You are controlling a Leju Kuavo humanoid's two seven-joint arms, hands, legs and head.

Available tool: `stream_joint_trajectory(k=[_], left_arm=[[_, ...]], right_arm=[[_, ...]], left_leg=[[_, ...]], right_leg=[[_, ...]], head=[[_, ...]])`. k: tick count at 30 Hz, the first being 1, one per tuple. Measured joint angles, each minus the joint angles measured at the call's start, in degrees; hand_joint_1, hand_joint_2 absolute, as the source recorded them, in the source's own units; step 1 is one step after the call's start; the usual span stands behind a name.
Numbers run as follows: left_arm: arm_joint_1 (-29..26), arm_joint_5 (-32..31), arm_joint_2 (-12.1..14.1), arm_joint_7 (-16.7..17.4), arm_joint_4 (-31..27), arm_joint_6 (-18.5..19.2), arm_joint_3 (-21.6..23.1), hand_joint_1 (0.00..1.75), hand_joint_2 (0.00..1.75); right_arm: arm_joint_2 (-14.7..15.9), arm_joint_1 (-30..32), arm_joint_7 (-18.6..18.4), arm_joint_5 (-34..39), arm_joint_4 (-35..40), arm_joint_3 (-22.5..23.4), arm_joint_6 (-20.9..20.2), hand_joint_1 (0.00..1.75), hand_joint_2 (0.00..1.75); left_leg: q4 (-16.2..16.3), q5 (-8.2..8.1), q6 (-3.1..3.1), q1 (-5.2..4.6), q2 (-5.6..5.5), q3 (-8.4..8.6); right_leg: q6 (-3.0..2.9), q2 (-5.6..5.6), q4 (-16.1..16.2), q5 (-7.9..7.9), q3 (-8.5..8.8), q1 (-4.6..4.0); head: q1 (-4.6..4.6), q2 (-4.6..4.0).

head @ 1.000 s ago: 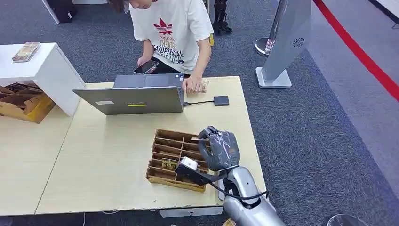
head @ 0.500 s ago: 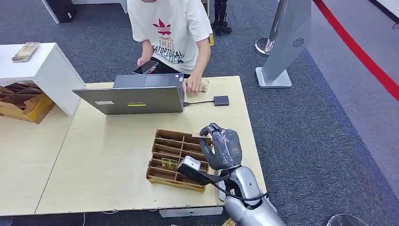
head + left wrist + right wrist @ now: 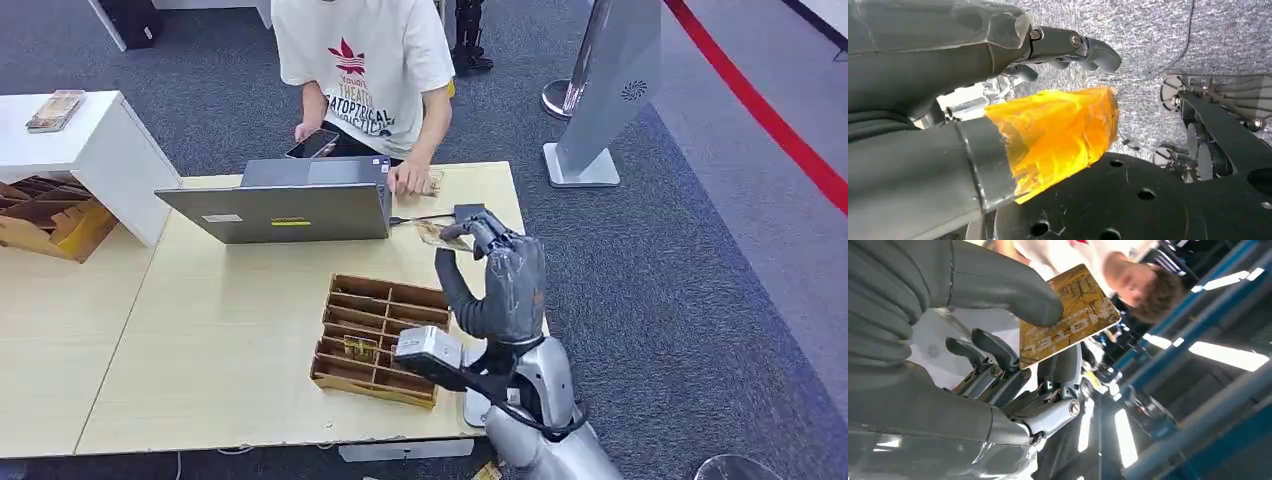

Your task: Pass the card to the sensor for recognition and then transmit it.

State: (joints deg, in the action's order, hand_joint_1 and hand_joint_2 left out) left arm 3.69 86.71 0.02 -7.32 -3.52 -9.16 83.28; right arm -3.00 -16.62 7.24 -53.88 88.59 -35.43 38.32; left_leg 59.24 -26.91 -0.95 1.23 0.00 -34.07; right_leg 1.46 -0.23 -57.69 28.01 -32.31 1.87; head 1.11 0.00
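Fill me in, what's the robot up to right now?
The robot's right hand holds a gold card pinched under its thumb, raised above the table just past the wooden divider tray. The small black sensor wired to the laptop lies right by the hand. A person stands behind the laptop holding a phone. The left hand hangs low, holding nothing.

Tray (image 3: 375,338) on table (image 3: 200,340), before laptop (image 3: 285,205).

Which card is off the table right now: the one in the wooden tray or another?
The gold card pinched in the right hand, raised above the table; the one in the tray lies in its slot.
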Motion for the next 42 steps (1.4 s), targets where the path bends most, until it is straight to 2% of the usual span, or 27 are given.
stream_joint_trajectory(k=[8, 20, 28, 34, 35, 36, 37, 38, 40, 41, 42], left_arm=[[0.6, -0.9, 0.1, 0.6, -0.6, -0.4, 0.9, 0.0, 0.0], [1.5, -3.0, 0.8, 1.7, -1.8, -0.6, 2.1, 0.0, 0.0], [2.5, -5.4, 1.6, 2.7, -2.4, -0.2, 3.5, 0.0, 0.0], [3.6, -7.1, 2.0, 3.7, -2.9, 0.1, 4.4, 0.0, 0.0], [3.8, -7.3, 2.0, 3.8, -3.0, 0.1, 4.5, 0.0, 0.0], [3.9, -7.4, 2.0, 3.8, -3.0, 0.2, 4.6, 0.0, 0.0], [4.0, -7.5, 2.0, 3.9, -3.1, 0.2, 4.7, 0.0, 0.0], [4.1, -7.5, 2.0, 4.0, -3.3, 0.3, 4.7, 0.0, 0.0], [4.1, -7.5, 2.0, 4.0, -3.3, 0.3, 4.7, 0.0, 0.0], [4.1, -7.5, 2.0, 4.0, -3.3, 0.3, 4.7, 0.0, 0.0], [4.1, -7.5, 2.0, 4.0, -3.3, 0.3, 4.7, 0.0, 0.0]], right_arm=[[-1.9, -5.5, 0.7, 1.0, -0.2, -1.0, -0.6, 1.75, 1.75], [-5.0, -14.0, -2.1, 1.3, -4.5, -2.8, -4.8, 1.75, 1.75], [-6.9, -21.5, -3.7, -0.4, -14.1, -3.5, -7.3, 1.75, 1.75], [-8.5, -27.1, -6.5, -3.2, -24.0, -4.2, -8.5, 1.75, 1.75], [-8.7, -27.8, -6.7, -3.5, -25.4, -4.3, -8.6, 1.64, 1.75], [-8.9, -28.4, -6.9, -3.7, -26.9, -4.3, -8.8, 1.64, 1.75], [-9.0, -28.8, -7.1, -3.7, -27.9, -4.4, -9.0, 0.28, 1.75], [-9.2, -29.2, -7.3, -3.8, -29.1, -4.4, -9.2, 0.0, 1.75], [-9.5, -29.6, -7.7, -4.1, -31.2, -4.4, -9.6, 0.0, 1.75], [-9.7, -29.8, -7.7, -3.7, -32.0, -4.4, -10.3, 0.0, 0.0], [-9.9, -29.8, -7.6, -3.1, -32.7, -4.4, -11.2, 0.0, 0.0]], left_leg=[[0.0, 0.01, -0.01, 0.0, -0.01, 0.0], [0.0, 0.05, -0.06, 0.0, -0.01, 0.0], [0.0, 0.08, -0.07, 0.01, -0.03, 0.0], [0.0, 0.09, -0.07, 0.01, -0.03, 0.0], [0.0, 0.09, -0.07, 0.01, -0.04, 0.0], [0.0, 0.09, -0.07, 0.01, -0.03, 0.01], [0.0, 0.09, -0.07, 0.01, -0.04, 0.0], [0.0, 0.09, -0.07, 0.01, -0.04, 0.0], [0.0, 0.09, -0.07, 0.01, -0.04, -0.01], [0.0, 0.08, -0.07, 0.01, -0.04, 0.0], [0.0, 0.08, -0.07, 0.01, -0.03, -0.01]], right_leg=[[0.0, -0.01, 0.0, 0.0, 0.01, 0.0], [-0.01, -0.01, 0.0, -0.01, 0.01, 0.0], [-0.04, -0.02, 0.0, -0.04, 0.01, -0.01], [-0.04, -0.03, -0.1, -0.04, 0.01, -0.01], [-0.04, -0.02, -0.1, -0.04, 0.01, -0.01], [-0.04, -0.01, -0.1, -0.04, 0.01, -0.01], [-0.04, -0.02, -0.1, -0.04, 0.01, -0.01], [-0.04, -0.02, -0.1, -0.04, 0.01, -0.01], [-0.04, -0.02, -0.1, -0.04, 0.01, -0.01], [-0.04, -0.02, -0.1, -0.04, 0.01, 0.0], [-0.04, -0.01, -0.1, -0.04, 0.0, -0.01]], head=[[-0.02, 0.0], [0.0, 0.0], [-0.02, 0.0], [-0.02, 0.0], [-0.02, 0.0], [0.0, 0.0], [-0.04, 0.0], [-0.02, 0.0], [-0.02, 0.0], [-0.02, 0.0], [-0.02, 0.0]])
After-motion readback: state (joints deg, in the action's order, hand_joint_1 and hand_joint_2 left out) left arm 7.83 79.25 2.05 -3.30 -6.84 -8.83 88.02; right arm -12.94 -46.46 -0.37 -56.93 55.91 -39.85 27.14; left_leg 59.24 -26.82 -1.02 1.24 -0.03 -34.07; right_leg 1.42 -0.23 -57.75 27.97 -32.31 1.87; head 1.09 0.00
